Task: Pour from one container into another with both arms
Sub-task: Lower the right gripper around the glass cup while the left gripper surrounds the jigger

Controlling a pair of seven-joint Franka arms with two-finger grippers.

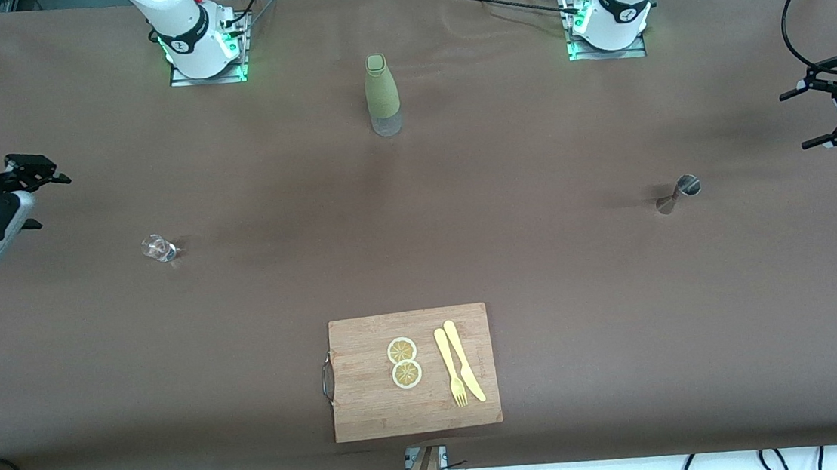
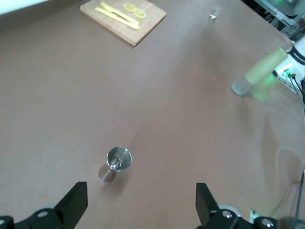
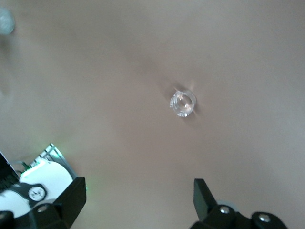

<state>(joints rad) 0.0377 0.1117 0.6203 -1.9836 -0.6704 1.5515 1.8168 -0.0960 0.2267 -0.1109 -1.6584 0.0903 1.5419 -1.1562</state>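
Front view: steel hourglass jigger (image 1: 678, 192), clear glass (image 1: 157, 248) — left claw (image 1: 817, 117), right claw (image 1: 42, 173) both released.

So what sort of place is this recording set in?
Likely a robotics lab bench staged as a drinks counter: brown covered table, bolted arm bases, a green sleeved bottle, a steel double-cone jigger, and loose cables along the edge.

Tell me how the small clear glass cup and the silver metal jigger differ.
The small clear glass cup is transparent; the silver metal jigger is opaque and shiny. The cup is a short plain tumbler; the jigger has an hourglass shape. The cup stands toward the right arm's end of the table, the jigger toward the left arm's end. Both stand upright on the brown table, untouched.
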